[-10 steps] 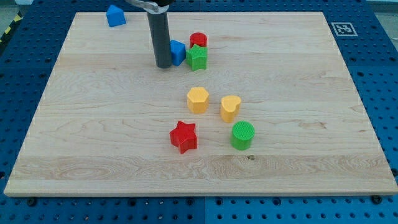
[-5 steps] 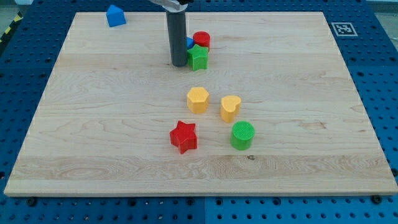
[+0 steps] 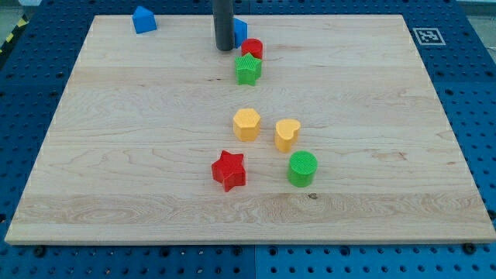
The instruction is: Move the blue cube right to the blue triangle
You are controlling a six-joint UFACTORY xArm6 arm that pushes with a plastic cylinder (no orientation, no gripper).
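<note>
Pushing now: my tip (image 3: 225,49) stands at the far edge of the board, touching the left side of the blue cube (image 3: 240,31).
Change in the last second: the blue cube has gone from beside the green star (image 3: 247,70) to the far edge, above the red cylinder (image 3: 251,49); my tip has followed it far and slightly right.
Meaning for the task: the cube is freed from the red and green pair, but it sits well right of the blue triangle (image 3: 143,19), which lies at the far left corner. I judge the real push leftward is not yet begun, and my tip is on the wrong side for it.
Next need: probably getting round to the cube's right side, then sliding it left along the far edge.
Pincer: none on this arm, only the rod, so no spread or pinch can be told.
Hidden: the rod covers most of the cube's left half, so its exact contact and turn are hard to read.
Cut off: the rod's upper part leaves the view at the top.
Untouched: yellow hexagon (image 3: 246,123), yellow heart-like block (image 3: 287,134), red star (image 3: 229,170), green cylinder (image 3: 302,168), all nearer and well apart from the cube.
</note>
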